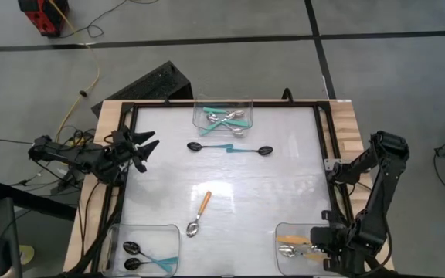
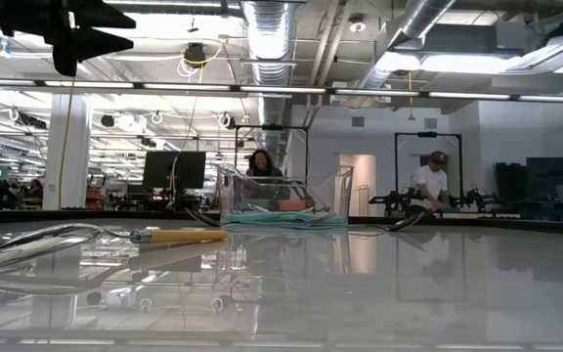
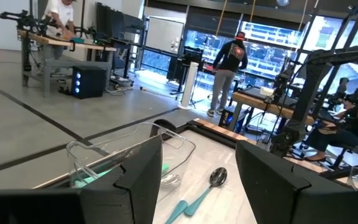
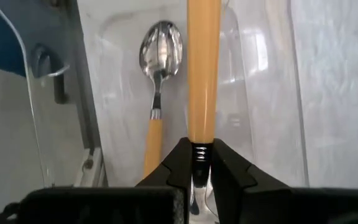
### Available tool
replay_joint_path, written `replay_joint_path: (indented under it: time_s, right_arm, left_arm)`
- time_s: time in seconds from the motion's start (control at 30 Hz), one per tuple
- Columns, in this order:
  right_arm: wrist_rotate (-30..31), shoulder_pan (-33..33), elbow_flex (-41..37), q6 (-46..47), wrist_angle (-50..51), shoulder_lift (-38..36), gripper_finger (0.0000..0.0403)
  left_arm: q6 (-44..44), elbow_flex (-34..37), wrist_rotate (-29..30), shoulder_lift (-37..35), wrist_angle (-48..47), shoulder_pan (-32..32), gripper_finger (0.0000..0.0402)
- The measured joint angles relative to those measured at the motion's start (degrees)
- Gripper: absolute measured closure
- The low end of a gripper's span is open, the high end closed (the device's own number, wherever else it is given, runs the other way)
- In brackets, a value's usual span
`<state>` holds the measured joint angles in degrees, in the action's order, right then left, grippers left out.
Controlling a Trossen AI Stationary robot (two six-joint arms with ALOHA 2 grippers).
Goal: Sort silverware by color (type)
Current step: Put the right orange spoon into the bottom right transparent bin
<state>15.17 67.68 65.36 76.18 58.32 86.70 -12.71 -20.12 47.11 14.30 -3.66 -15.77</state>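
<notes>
My right gripper hangs over the clear bin at the table's near right corner, shut on an orange-handled spoon. A second orange-handled spoon lies flat on that bin's floor. Another one lies on the table near the middle front. Two black-bowled, teal-handled spoons lie end to end on the table farther back. My left gripper waits open at the left edge, raised and level, with nothing between its fingers. My right gripper pinches the spoon between its two fingers at the ridged metal neck, just where the orange handle begins. It comes from above, pointing steeply down. The handle sticks out roughly level over the bin, crosswise to the fingers. The bowl end is hidden behind them.
A clear bin at the far middle holds silver spoons with teal handles. Another bin at the near left holds black-bowled spoons. A dark frame rims the table. People stand at benches in the room beyond.
</notes>
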Motion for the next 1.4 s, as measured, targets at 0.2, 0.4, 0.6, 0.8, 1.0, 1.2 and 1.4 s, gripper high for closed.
replay_joint_path:
  time_s: [0.2, 0.4, 0.6, 0.8, 1.0, 1.2, 1.4]
  right_arm:
    - [2.19, -0.35, -1.16, 1.82, -0.60, -0.04, 0.0341]
    - [1.54, -0.35, -3.94, 1.96, -4.83, -0.04, 0.0341]
    - [0.00, -0.32, -5.98, 3.23, -8.21, -0.04, 0.0341]
    - [-0.49, 0.94, -8.48, 6.13, -10.72, -0.04, 0.0341]
    - [-0.47, 1.77, -9.49, 7.87, -11.20, -0.02, 0.0341]
    - [-0.45, 1.95, -9.46, 8.00, -11.18, 0.19, 0.0341]
    - [-0.48, 1.95, -9.44, 7.98, -12.01, 3.52, 0.0341]
  left_arm:
    - [0.00, 0.00, 0.07, 0.00, 0.02, 0.01, 0.0212]
    - [0.20, 0.00, 0.07, -0.01, 0.08, 0.00, 0.0212]
    - [0.22, 0.00, 0.04, -0.01, 0.09, 0.00, 0.0212]
    - [0.47, 0.00, 0.04, 0.00, 0.11, 0.00, 0.0212]
    - [0.98, 0.00, 0.04, -0.02, 0.13, 0.02, 0.0212]
    - [0.98, 0.00, 0.04, 0.01, 0.13, 0.00, 0.0212]
    - [0.97, 0.00, 0.07, 0.00, 0.13, 0.00, 0.0212]
